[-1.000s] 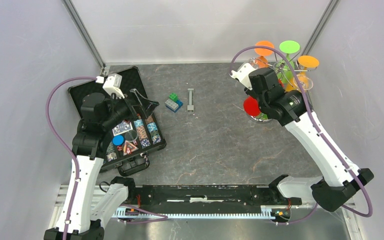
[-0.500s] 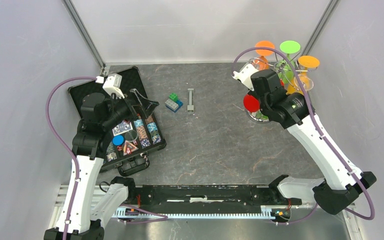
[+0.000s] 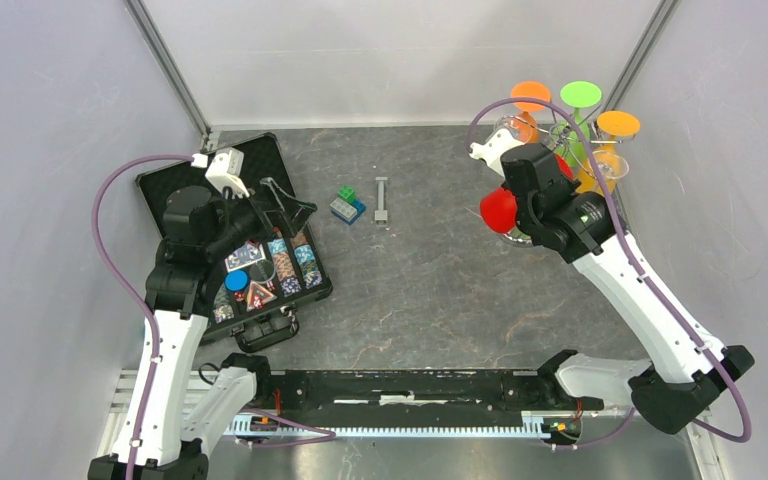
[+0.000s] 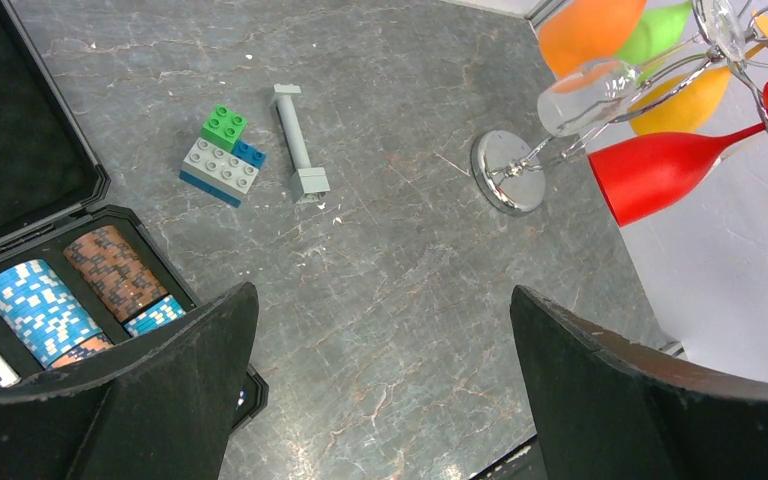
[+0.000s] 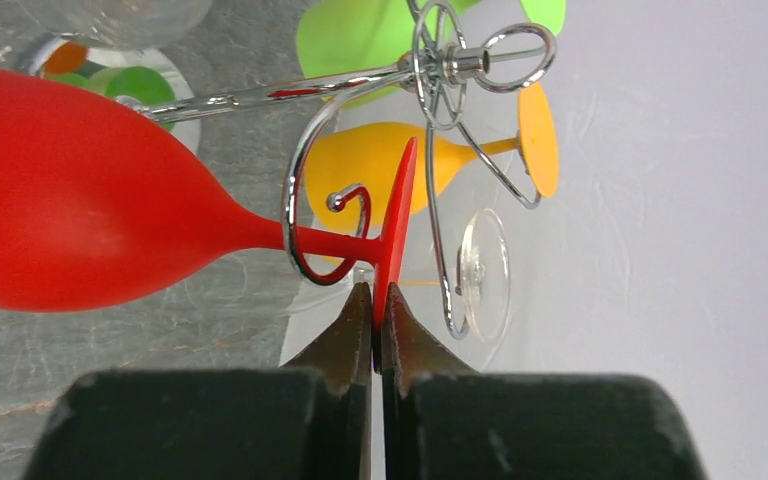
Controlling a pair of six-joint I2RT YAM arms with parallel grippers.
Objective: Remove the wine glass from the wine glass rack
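Grey marbled tabletop (image 3: 430,290), white walls: my right pincer (image 5: 379,292) is clenched on the foot rim of the red wine glass (image 5: 80,190), whose stem sits inside a curled arm of the wine glass rack (image 5: 440,65); gripped, not yet freed. My left pincer (image 4: 380,295) hangs released, empty.

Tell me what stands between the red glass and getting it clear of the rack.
The right gripper pinches the foot of the red glass, with nothing between them. The rack itself blocks: one curled arm wraps the stem behind the foot, so the glass probably must slide out through the curl's opening.
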